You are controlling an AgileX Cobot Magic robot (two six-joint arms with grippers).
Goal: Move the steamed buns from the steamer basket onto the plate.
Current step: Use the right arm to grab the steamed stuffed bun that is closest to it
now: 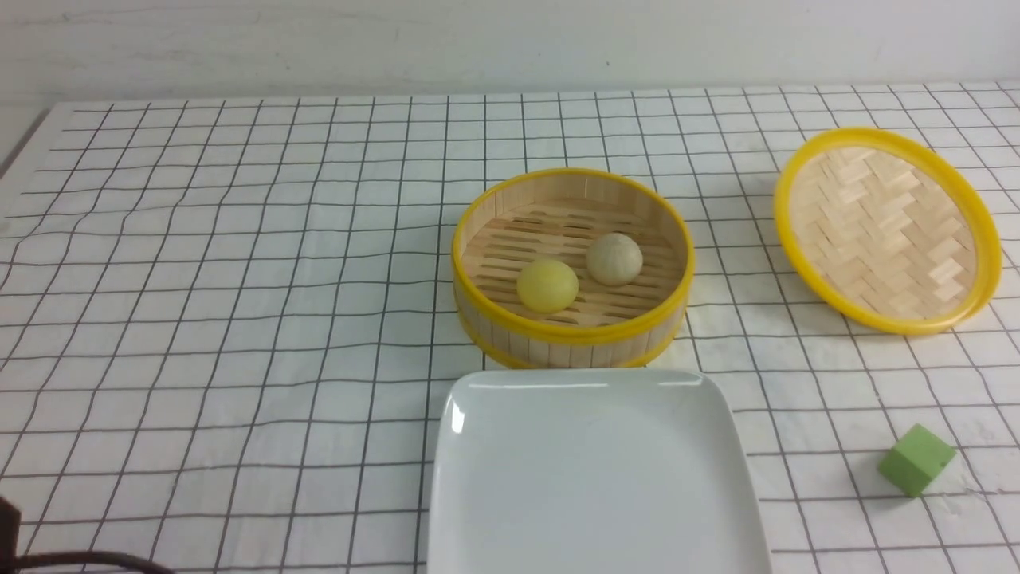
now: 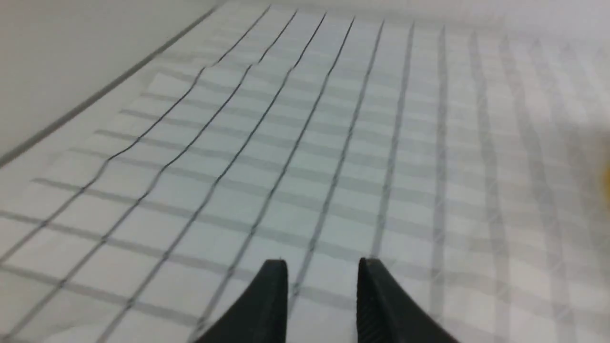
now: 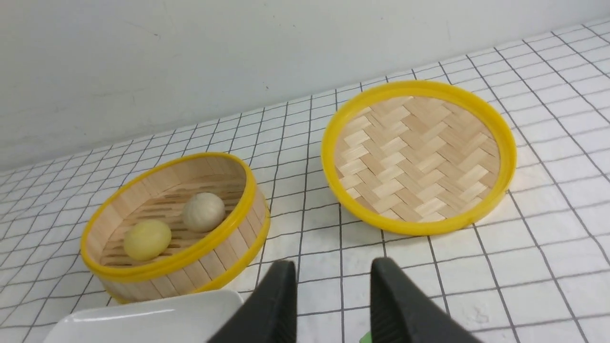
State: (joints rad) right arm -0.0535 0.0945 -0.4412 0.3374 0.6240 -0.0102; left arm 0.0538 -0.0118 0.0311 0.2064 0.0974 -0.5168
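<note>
The steamer basket (image 1: 558, 348) stands mid-table with two steamed buns on its slatted floor: a pale yellow one (image 1: 547, 285) and a beige one (image 1: 614, 258) just behind it to the right. The white plate (image 1: 594, 470) lies empty right in front of the basket. Neither gripper shows in the front view. My left gripper (image 2: 323, 264) hangs open over bare checked cloth, nothing between its fingers. My right gripper (image 3: 333, 264) is open and empty, with the basket (image 3: 214, 267), the yellow bun (image 3: 147, 239), the beige bun (image 3: 203, 212) and a plate corner (image 3: 152, 319) ahead of it.
A shallow woven lid (image 1: 886, 229) with a yellow rim rests at the right, woven inside showing; it also shows in the right wrist view (image 3: 419, 157). A green cube (image 1: 916, 460) sits near the front right. A wall bounds the table's far side.
</note>
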